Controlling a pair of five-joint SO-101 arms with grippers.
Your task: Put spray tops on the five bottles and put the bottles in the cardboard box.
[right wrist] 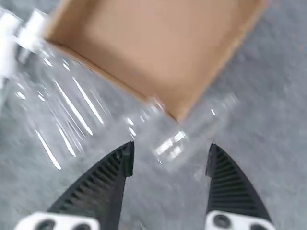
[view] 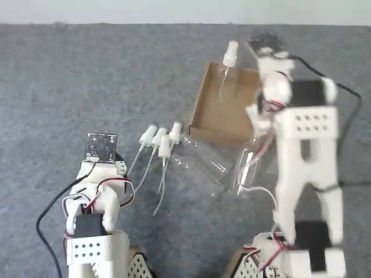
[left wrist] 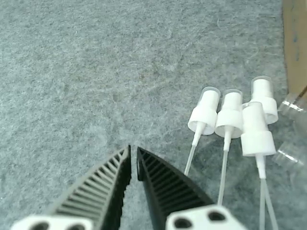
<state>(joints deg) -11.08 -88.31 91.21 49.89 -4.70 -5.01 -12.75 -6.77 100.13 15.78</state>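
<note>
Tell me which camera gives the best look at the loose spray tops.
The left wrist view: the four spray tops lie close up, heads and dip tubes distinct. The high view shows them small, clustered beside the clear bottles. The right wrist view catches white heads at its edge.

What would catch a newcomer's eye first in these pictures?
Probably the cardboard box on the grey mat, with one capped bottle standing in it at its far side. Just in front of the box lie clear uncapped bottles and a cluster of four loose spray tops. The right pincer hangs open over one lying bottle at the box's corner.
</note>
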